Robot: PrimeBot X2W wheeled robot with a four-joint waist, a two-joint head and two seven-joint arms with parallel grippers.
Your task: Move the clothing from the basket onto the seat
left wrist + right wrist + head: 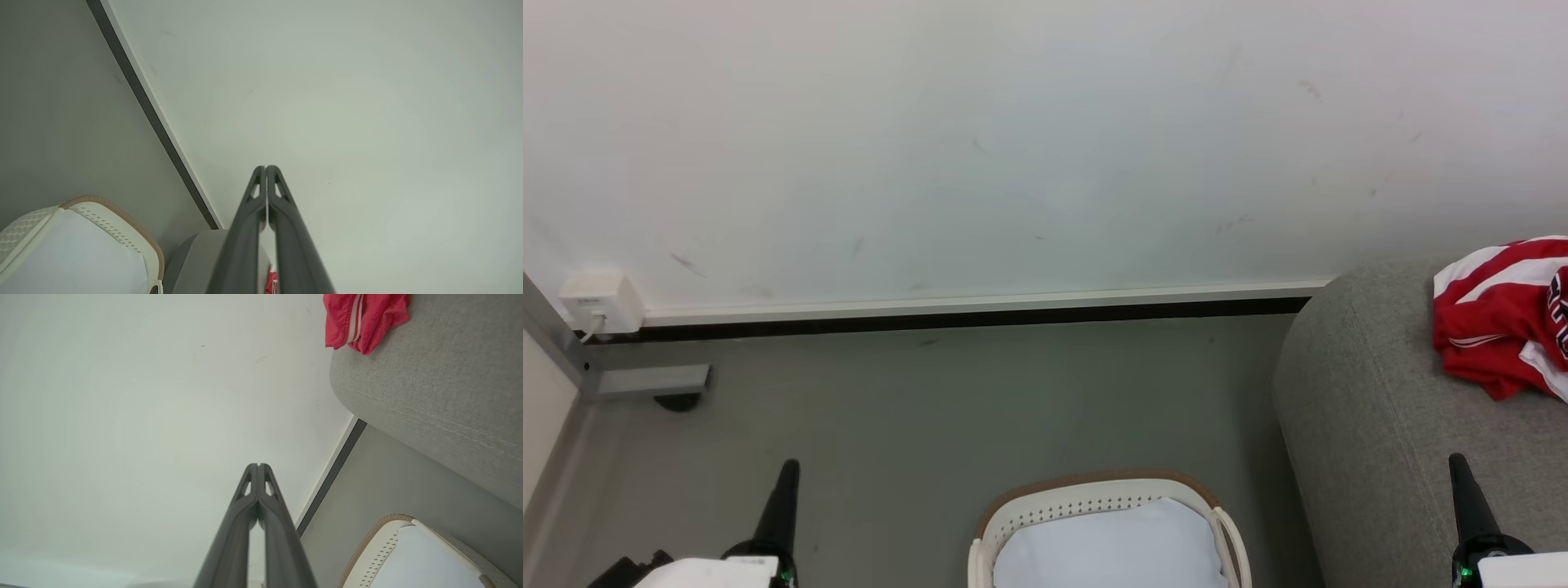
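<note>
Left gripper [265, 168], cropped basket [1062, 508], clothing [1494, 327] seemingly bunched

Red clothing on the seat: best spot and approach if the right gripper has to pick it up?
Probably the bunched fold at the near-left edge of the clothing, where crumpled cloth stands up off the seat. Come down from above on the robot's side; the wall lies close behind the heap. The right gripper is shut, so open it first.

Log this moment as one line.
clothing on seat | basket holds white cloth | left hand shut, empty | right hand shut, empty
</note>
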